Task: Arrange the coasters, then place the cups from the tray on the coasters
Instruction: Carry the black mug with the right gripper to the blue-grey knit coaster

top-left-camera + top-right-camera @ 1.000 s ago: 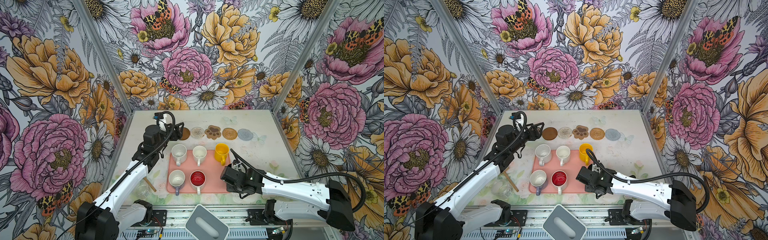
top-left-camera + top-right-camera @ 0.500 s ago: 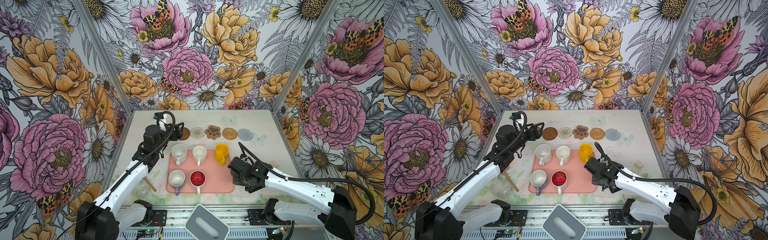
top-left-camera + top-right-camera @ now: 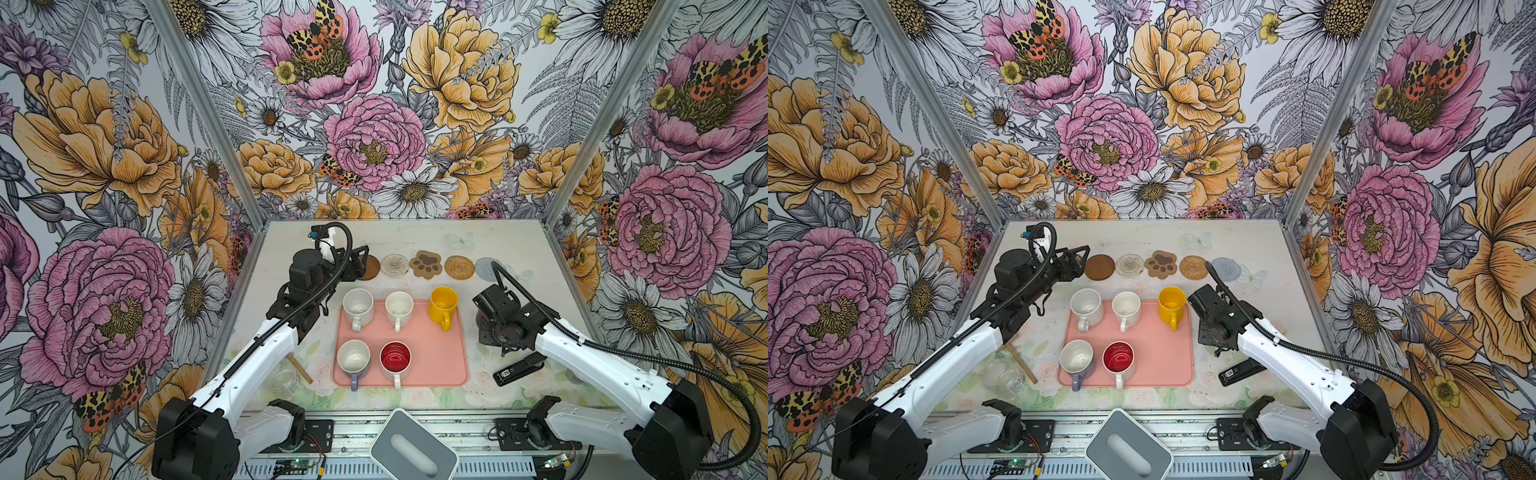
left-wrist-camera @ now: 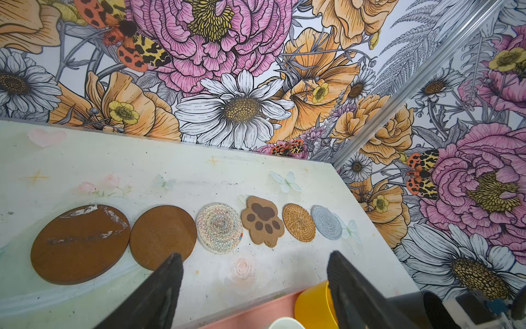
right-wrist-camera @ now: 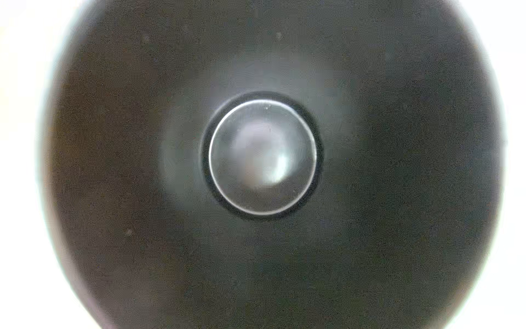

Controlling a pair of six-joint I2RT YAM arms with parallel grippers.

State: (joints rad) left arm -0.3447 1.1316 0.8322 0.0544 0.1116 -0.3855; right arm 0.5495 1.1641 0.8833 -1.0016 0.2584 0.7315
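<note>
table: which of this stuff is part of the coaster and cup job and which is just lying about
Job: six coasters, pink tray, five cups on it, black cup in the right wrist view.
Lying about: glass jar, wooden stick, black stapler, grey box.

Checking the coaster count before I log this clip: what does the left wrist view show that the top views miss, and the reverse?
Only the left wrist view: a sixth coaster, the scuffed brown disc, which the left arm hides from above. Only the top views: the lavender mug, the red-lined mug and the glass jar. Both: the other five coasters in a row, from plain brown disc to grey-blue round, plus the yellow mug and pink tray.
</note>
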